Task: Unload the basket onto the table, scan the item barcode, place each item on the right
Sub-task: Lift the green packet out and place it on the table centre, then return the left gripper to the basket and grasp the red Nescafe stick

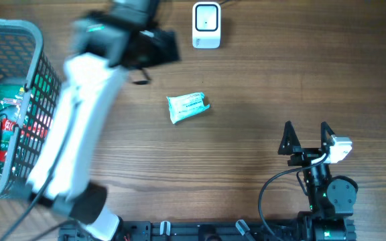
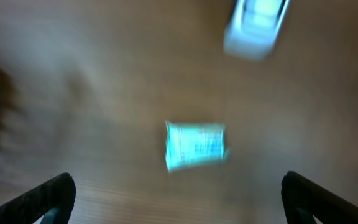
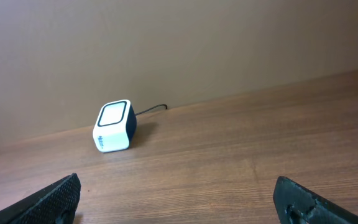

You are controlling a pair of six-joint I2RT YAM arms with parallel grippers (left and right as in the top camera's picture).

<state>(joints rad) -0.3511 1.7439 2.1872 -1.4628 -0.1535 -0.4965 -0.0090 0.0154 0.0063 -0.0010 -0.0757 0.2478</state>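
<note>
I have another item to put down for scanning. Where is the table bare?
Bare wood: right of the barcode scanner down to the right gripper, and between the teal packet and the near edge. Crowded: the left side, where the left arm crosses beside the wire basket.

The table (image 1: pixel 267 80) is brown wood, its grain running side to side. A small teal-and-white packet (image 1: pixel 187 106) lies flat near the middle, slightly tilted, with bare wood all around it. A white scanner (image 1: pixel 206 25) with a dark-framed face stands at the far edge, well apart from the packet and a little to its right. A thin dark cable (image 3: pixel 151 110) runs out from behind the scanner along the wood. A grey wire basket (image 1: pixel 25 30) stands at the table's left edge, well apart from both packet and scanner. In the left wrist view the packet is blurred and its print cannot be read.
</note>
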